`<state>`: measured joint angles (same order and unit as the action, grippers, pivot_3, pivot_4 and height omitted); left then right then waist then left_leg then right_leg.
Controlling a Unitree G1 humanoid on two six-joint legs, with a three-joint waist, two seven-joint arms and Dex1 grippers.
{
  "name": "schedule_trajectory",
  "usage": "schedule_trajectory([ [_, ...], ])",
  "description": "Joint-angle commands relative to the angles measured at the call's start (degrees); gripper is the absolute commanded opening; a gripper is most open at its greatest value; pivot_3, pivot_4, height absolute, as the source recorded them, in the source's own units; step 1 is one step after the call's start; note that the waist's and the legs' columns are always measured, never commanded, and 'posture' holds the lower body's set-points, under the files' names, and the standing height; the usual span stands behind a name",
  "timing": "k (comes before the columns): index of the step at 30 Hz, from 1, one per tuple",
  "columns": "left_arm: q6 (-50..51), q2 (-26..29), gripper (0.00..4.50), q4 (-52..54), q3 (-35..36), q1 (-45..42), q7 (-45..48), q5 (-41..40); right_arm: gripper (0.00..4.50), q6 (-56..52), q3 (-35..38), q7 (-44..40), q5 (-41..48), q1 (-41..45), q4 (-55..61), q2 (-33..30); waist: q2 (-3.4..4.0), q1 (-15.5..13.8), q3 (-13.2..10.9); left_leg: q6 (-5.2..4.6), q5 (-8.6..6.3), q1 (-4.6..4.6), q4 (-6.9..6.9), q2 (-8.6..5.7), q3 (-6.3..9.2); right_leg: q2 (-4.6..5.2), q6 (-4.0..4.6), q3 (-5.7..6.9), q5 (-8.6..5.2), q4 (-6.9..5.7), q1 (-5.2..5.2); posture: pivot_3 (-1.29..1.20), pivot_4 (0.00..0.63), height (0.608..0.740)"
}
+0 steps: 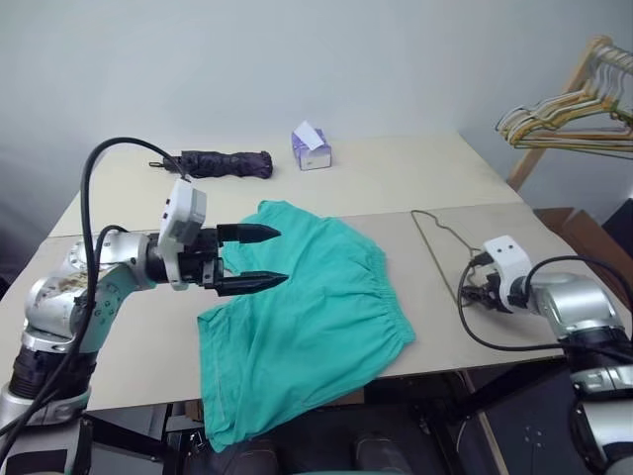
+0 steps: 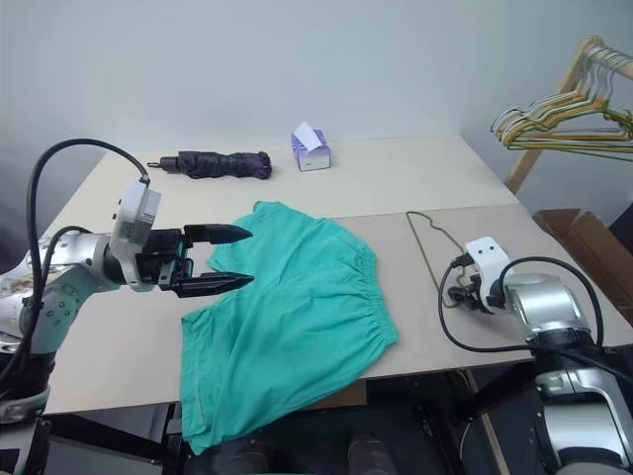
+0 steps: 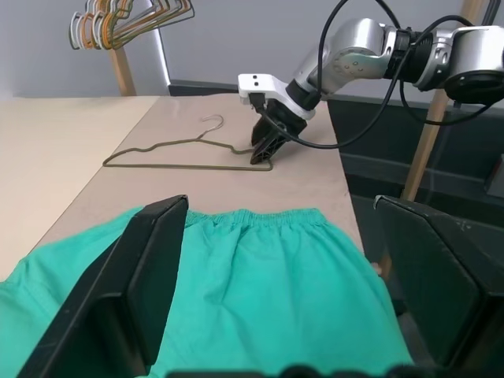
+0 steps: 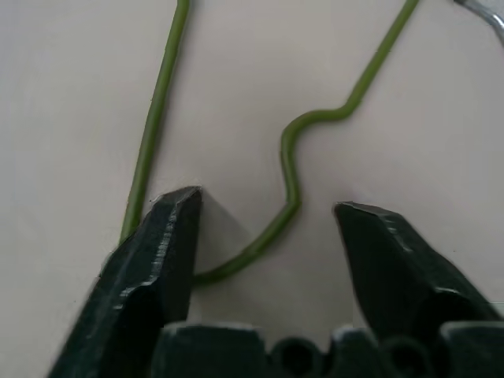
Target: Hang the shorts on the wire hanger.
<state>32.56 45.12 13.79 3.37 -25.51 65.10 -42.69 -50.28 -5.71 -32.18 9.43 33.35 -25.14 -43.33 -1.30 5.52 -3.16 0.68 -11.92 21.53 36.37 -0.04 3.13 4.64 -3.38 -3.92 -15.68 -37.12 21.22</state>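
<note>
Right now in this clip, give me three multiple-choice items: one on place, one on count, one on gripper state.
1. Where does the thin olive-gold wire hanger lie?
A. On the beige table, beside the teal-green cloth shorts
B. On the wooden rail
C. On top of the shorts

2. How many folded dark purple umbrellas are on the table?
A. Three
B. Two
C. One

3. How are the right gripper's fingers?
A. Shut on the shorts
B. Apart, astride the hanger's notched end
C. Holding the umbrella

Answers: 1 A, the wire rests on bare tabletop; 2 C, only one lies at the back; 3 B, the right wrist view shows both fingers apart.
</note>
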Motion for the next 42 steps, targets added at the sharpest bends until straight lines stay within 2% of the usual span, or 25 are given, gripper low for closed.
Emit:
schedule_trajectory([
  [1,-0.9,-0.9,4.11,0.1,0.8,-2.2,-1.1,0.9,1.79,1.4,1.9,1.1,-1.4,2.7,-4.0,0.9,0.0,0.2,0.0,0.0,0.0,0.0,0.0,0.01,0.01,0.0,0.02,0.0,0.01,0.0,0.0,-0.09,0.027,0.74],
  [6,-1.9,-1.9,4.11,-1.1,0.4,-2.8,-0.8,2.9,0.07,2.7,1.8,0.9,-2.9,3.0,-5.3,0.8,0.0,0.3,0.0,-0.02,-0.01,0.01,0.0,0.0,0.01,-0.01,0.02,-0.01,0.02,0.01,0.0,-0.08,0.029,0.74],
  [7,-1.7,-2.3,4.11,-1.5,0.3,-3.2,-1.3,3.2,0.03,3.4,1.8,1.0,-3.4,2.6,-4.5,0.5,0.0,0.3,0.0,-0.02,-0.01,0.0,0.0,0.0,0.01,-0.01,0.0,-0.01,0.01,0.01,-0.01,-0.08,0.029,0.74],
  [11,-1.4,-4.6,4.11,-3.1,-0.4,-5.1,-3.2,4.5,0.03,9.8,1.3,2.4,-6.8,0.1,2.2,-1.1,0.01,0.1,0.0,-0.02,-0.01,0.04,0.02,0.0,0.02,-0.01,-0.03,0.0,0.01,0.02,0.0,-0.1,0.007,0.74],
  [13,-1.8,-5.7,4.11,-4.2,-1.0,-6.2,-3.8,5.8,0.03,16.6,1.6,3.4,-9.0,-1.8,6.5,-2.0,0.03,0.2,0.0,-0.01,-0.01,0.12,0.04,-0.01,0.02,0.01,-0.05,0.0,0.02,0.02,0.07,-0.11,0.0,0.74],
  [16,-2.5,-7.2,4.11,-7.4,-1.3,-9.4,-5.0,7.5,0.03,38.2,-0.2,9.3,-17.2,-4.5,9.6,-5.3,0.05,0.3,0.0,-0.01,-0.01,0.22,0.07,-0.02,0.02,0.01,-0.08,0.0,0.05,0.0,0.15,-0.12,0.0,0.74],
  [18,-2.1,-7.4,4.11,-11.9,-1.3,-13.9,-4.7,8.4,0.03,58.2,-3.6,13.6,-25.6,-4.7,9.1,-10.5,0.07,0.7,0.0,0.0,-0.01,0.25,0.1,-0.02,0.0,0.01,-0.12,0.0,0.03,0.0,0.19,-0.13,0.0,0.74],
  [20,-1.8,-7.1,4.11,-16.4,-1.8,-18.2,-3.9,9.7,0.03,73.2,-7.9,19.4,-36.0,-3.4,6.9,-15.6,0.08,1.5,0.1,0.0,-0.01,0.47,0.16,-0.01,-0.01,0.0,-0.3,-0.01,-0.07,-0.03,0.42,-0.14,0.0,0.74],
  [24,-3.1,-7.7,4.11,-24.8,-3.7,-24.7,0.5,12.1,0.03,86.7,-14.2,33.1,-53.6,3.2,0.3,-19.3,0.07,3.0,0.1,0.12,-0.08,0.49,0.18,-0.01,-0.03,0.0,-0.23,-0.06,-0.03,0.03,0.44,-0.16,0.0,0.74],
  [28,-6.1,-8.4,4.11,-32.0,-7.1,-28.6,6.1,16.0,0.03,93.6,-16.2,38.9,-59.0,7.8,-4.2,-18.9,0.07,4.7,0.1,0.14,-0.09,0.5,0.22,-0.05,-0.03,0.03,-0.08,-0.11,0.07,0.01,0.43,-0.17,0.0,0.74],
  [30,-7.0,-8.7,4.43,-35.4,-9.1,-30.6,9.6,17.7,0.0,95.6,-15.9,39.5,-59.1,8.9,-4.7,-18.5,0.07,5.6,0.1,0.13,-0.08,0.51,0.22,-0.05,-0.01,0.03,-0.05,-0.13,0.09,0.0,0.44,-0.18,0.0,0.74],
  [34,-13.6,-10.3,4.49,-42.4,-14.6,-32.8,15.7,23.7,0.0,97.7,-14.4,37.0,-56.6,10.1,-3.6,-18.3,0.07,7.1,0.1,0.14,-0.08,0.49,0.25,-0.07,0.02,0.05,-0.05,-0.12,0.09,0.01,0.35,-0.19,0.0,0.74],
  [42,-21.4,-16.0,4.49,-55.1,-20.6,-36.1,17.7,34.3,0.0,98.7,-12.0,32.8,-54.4,11.7,-0.2,-18.3,0.07,9.2,0.1,0.1,-0.1,0.22,0.26,-0.09,0.06,0.07,-0.12,-0.09,0.06,0.01,0.07,-0.21,0.0,0.74],
])
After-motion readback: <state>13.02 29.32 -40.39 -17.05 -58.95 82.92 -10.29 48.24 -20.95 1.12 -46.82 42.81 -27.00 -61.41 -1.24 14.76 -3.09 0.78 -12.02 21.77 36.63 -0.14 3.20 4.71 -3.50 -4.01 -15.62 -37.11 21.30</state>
